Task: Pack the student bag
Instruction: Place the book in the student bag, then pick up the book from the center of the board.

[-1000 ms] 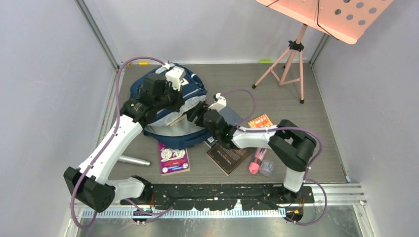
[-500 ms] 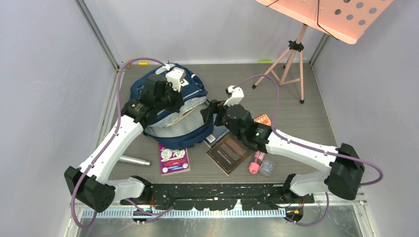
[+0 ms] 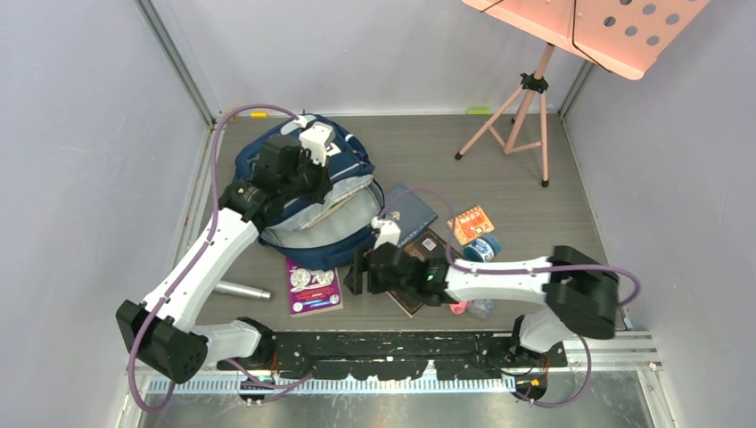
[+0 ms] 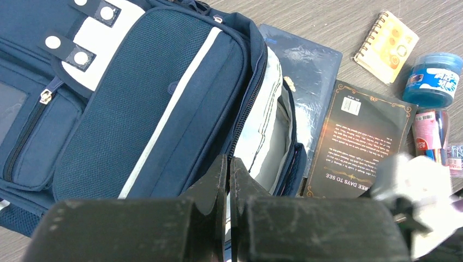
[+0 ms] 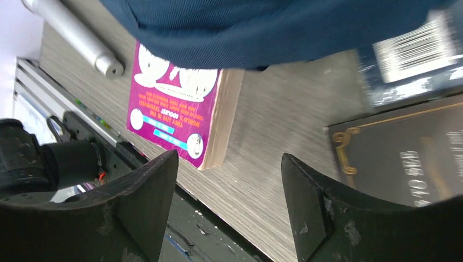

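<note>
Right hand swung from student bag down to purple book, fingers spread (empty); left hand closed; next, probably straddle book's edge, pinch.

Your white-and-black left arm climbs from its base and bends at the elbow at the front left, well in front of the navy blue fabric backpack. The wrist leans in over the backpack's top. Your black left gripper hangs over the backpack's open mouth with its jaws pressed together; whether any fabric is pinched cannot be told. Your white-and-black right arm lies low, stretched toward the backpack's near edge. Your black right gripper sits just before that edge, fingers spread wide with nothing between them.
</note>
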Robot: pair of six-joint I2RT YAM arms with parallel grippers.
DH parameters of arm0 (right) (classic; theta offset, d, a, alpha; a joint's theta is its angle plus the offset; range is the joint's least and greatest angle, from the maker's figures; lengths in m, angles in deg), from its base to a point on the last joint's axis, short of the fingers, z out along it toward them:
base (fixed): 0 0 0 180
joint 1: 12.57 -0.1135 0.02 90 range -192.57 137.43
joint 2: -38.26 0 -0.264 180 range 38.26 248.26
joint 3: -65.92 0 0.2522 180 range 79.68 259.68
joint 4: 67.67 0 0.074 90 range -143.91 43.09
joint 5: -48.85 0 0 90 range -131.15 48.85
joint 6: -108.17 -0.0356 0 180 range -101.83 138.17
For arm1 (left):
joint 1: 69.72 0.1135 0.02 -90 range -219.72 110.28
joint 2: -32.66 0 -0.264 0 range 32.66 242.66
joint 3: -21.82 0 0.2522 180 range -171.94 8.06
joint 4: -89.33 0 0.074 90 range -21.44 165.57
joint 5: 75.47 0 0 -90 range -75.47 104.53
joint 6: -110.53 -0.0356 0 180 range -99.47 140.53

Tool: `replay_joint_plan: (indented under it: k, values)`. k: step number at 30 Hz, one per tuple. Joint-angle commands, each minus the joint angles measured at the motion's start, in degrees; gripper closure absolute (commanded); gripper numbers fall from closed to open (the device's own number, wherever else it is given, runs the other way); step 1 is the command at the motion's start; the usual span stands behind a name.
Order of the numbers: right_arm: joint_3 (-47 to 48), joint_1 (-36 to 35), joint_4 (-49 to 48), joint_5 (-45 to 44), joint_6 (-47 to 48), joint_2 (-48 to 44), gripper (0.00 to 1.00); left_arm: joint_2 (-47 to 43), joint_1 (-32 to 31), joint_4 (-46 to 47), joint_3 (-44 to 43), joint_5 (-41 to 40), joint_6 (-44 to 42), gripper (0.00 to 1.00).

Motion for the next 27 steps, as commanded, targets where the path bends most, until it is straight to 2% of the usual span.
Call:
replay_joint_plan:
  k: [1,8,14,24,27]
  values:
    - [6.0,-4.3,-7.8,0.0,-4.9,7.1,0.25,-1.4,0.3,3.6,-0.1,-0.9,-0.8,1.00]
    - [9.7,-6.2,-3.3,-5.7,-14.5,15.4,0.26,-2.2,0.3,3.6,0.0,-1.7,-1.2,1.00]
    - [11.5,-7.1,-2.3,-5.0,-15.5,18.2,0.27,-2.7,0.3,3.7,0.0,-1.8,-1.3,1.00]
    - [17.8,-8.2,6.3,-4.5,-15.9,23.0,0.31,-2.6,0.3,3.6,0.0,-2.0,-1.4,1.00]
    - [19.1,-9.0,8.7,-6.1,-15.9,23.5,0.37,-2.6,0.3,3.5,-0.1,-2.1,-1.5,1.00]
